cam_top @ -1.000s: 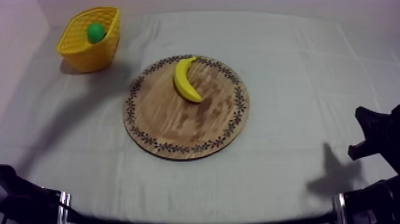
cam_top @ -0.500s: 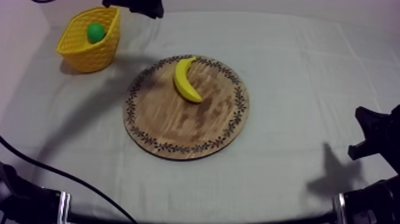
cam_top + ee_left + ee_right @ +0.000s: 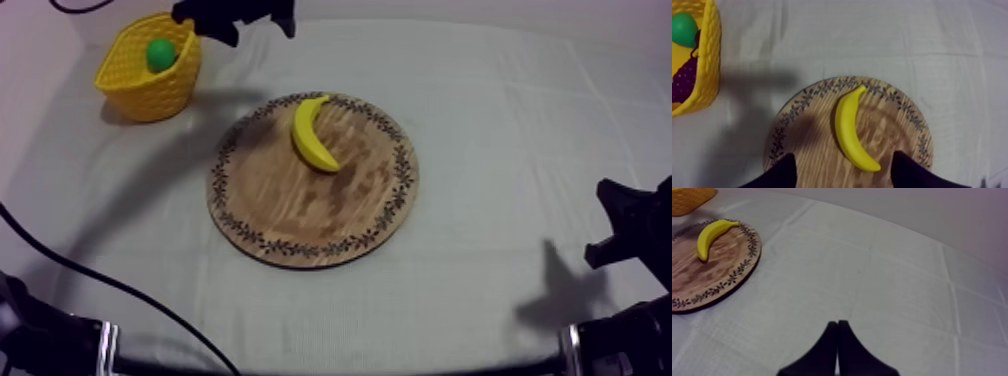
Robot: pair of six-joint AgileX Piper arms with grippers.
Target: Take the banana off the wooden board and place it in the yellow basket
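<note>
Though curved, the banana [image 3: 305, 135] runs seemingly rim-to-centre across the board [image 3: 300, 215].

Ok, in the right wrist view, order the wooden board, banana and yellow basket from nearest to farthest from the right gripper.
From the right gripper:
1. The wooden board, its near rim closest.
2. The banana, lying on the board's far part.
3. The yellow basket, beyond the board.

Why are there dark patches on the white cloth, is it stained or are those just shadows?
Shadows, most likely. Top view: a hard-edged one on the cloth beside the right arm, a soft one between basket and board. Left wrist view: the same soft band reaches the board's rim. Right wrist view: a shadow between basket and board.
</note>
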